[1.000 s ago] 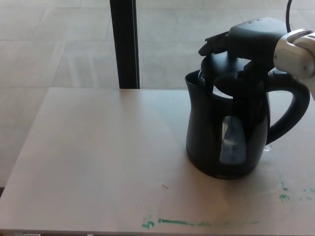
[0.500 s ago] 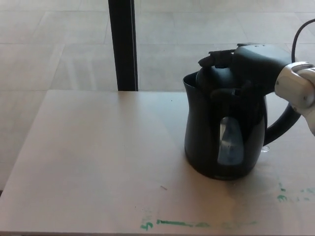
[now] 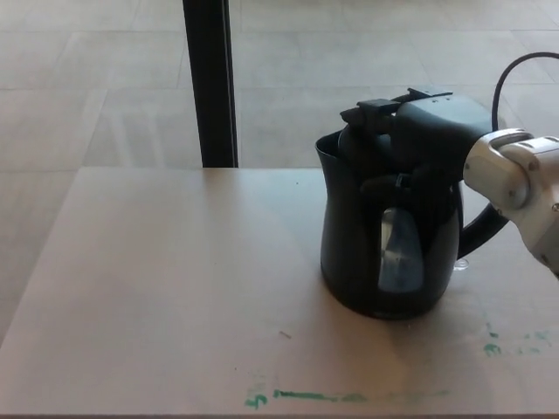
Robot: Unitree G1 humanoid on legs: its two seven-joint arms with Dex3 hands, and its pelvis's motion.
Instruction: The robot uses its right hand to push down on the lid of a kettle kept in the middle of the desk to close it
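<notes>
A black electric kettle stands on the pale desk, right of the middle, its spout to the left and its handle to the right. A clear water window faces me. My right hand comes in from the right and lies flat on top of the kettle's lid, fingers stretched toward the spout, thumb hanging down the kettle's side. The lid sits low on the rim, mostly hidden under the hand. My left hand does not show.
A black upright post stands behind the desk's far edge. Green marker streaks run along the near edge of the desk. A black cable arcs above my right wrist. Tiled floor lies beyond.
My right hand has gone down with the lid, from raised and tilted above the kettle to low on its rim. The whole picture has also shifted a little.
</notes>
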